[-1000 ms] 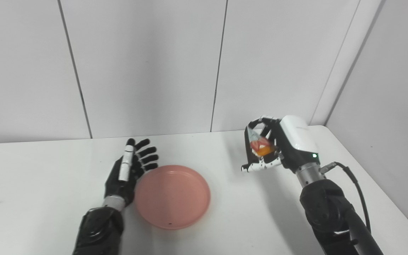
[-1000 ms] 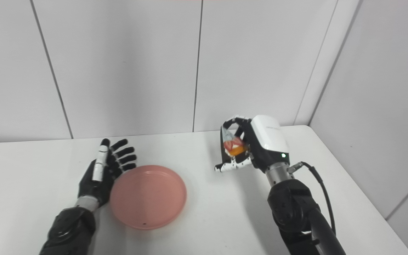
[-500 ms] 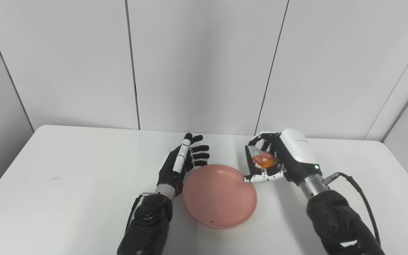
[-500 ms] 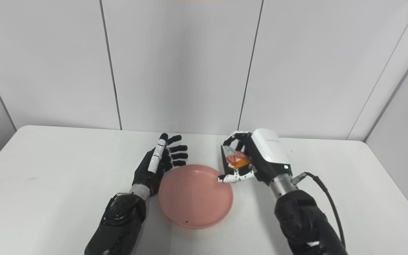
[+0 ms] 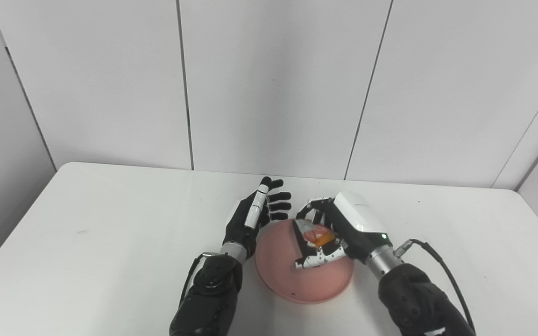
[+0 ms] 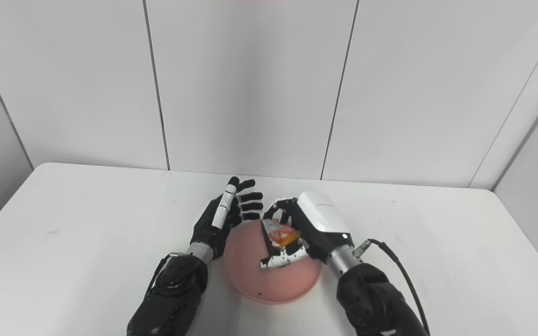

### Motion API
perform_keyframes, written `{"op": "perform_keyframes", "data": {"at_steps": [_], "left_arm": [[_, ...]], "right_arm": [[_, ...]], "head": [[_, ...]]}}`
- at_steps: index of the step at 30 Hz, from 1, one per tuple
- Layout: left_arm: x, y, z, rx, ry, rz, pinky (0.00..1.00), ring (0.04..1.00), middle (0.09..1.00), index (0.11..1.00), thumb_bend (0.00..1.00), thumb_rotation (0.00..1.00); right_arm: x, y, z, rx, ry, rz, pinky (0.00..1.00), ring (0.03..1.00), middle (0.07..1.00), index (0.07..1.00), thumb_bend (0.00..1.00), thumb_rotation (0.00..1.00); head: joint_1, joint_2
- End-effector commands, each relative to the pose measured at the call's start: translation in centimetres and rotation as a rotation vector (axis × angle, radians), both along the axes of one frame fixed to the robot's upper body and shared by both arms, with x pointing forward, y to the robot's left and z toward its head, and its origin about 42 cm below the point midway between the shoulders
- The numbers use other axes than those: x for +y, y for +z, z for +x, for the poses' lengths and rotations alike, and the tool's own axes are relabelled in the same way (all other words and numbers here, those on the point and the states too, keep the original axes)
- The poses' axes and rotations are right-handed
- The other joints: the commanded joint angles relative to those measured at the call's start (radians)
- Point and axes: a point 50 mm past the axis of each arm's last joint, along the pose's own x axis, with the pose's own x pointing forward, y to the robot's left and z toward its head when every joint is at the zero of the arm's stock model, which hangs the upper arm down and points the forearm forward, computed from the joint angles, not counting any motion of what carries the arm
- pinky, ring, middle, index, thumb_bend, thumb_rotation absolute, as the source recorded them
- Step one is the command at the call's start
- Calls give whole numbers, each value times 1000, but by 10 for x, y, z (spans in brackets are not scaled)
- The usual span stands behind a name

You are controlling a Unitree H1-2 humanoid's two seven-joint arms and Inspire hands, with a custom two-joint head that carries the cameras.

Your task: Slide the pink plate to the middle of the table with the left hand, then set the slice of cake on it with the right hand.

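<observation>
The pink plate is seen lying flat on the white desk, near its middle and close to the front edge. The slice of cake is held in the right hand, whose fingers are closed around it from above and below; the slice is a wedge with a red and orange side showing. This hand is placed over the plate's inner area, and the cake is carried above the plate surface; whether it touches the plate cannot be told. The left hand is kept at the plate's left rim, just beside it, with nothing held and the fingers spread and pointed to the right. Both dark forearms are brought in from the bottom edge, one on each side of the plate.
</observation>
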Motion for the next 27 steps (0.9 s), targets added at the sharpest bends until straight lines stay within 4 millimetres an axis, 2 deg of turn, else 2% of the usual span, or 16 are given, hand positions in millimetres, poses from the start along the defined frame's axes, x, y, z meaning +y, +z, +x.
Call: {"op": "perform_keyframes", "data": {"at_steps": [1,16,22,24,25,26,27], "left_arm": [[2,-34,-13,119,2,22,618,677,697,755,639,922],[4,-38,-18,115,-14,31,604,649,691,728,621,930],[3,-40,-18,121,-16,13,577,629,658,701,625,915],[3,-39,-19,119,-17,13,564,626,653,705,619,915],[3,-39,-19,114,-23,21,563,636,657,710,614,928],[3,-39,-19,111,-26,27,563,638,658,711,613,930],[3,-38,-19,107,-30,31,563,643,661,714,611,937]], "right_arm": [[3,14,4,-72,43,11,149,214,313,489,522,132],[0,-31,22,22,26,-35,182,253,351,490,522,137],[-4,-39,24,16,16,-38,171,243,348,490,523,142],[-3,-38,23,8,6,-32,191,267,378,492,521,156],[-3,-36,21,1,1,-22,235,317,426,555,648,272],[-2,-34,19,-4,-2,-14,244,326,435,568,675,296],[-3,-33,18,-10,-3,-9,272,357,464,607,752,381]], "head": [[0,1],[-2,10],[-12,10],[-14,11],[-14,12],[-14,12],[-16,13]]}}
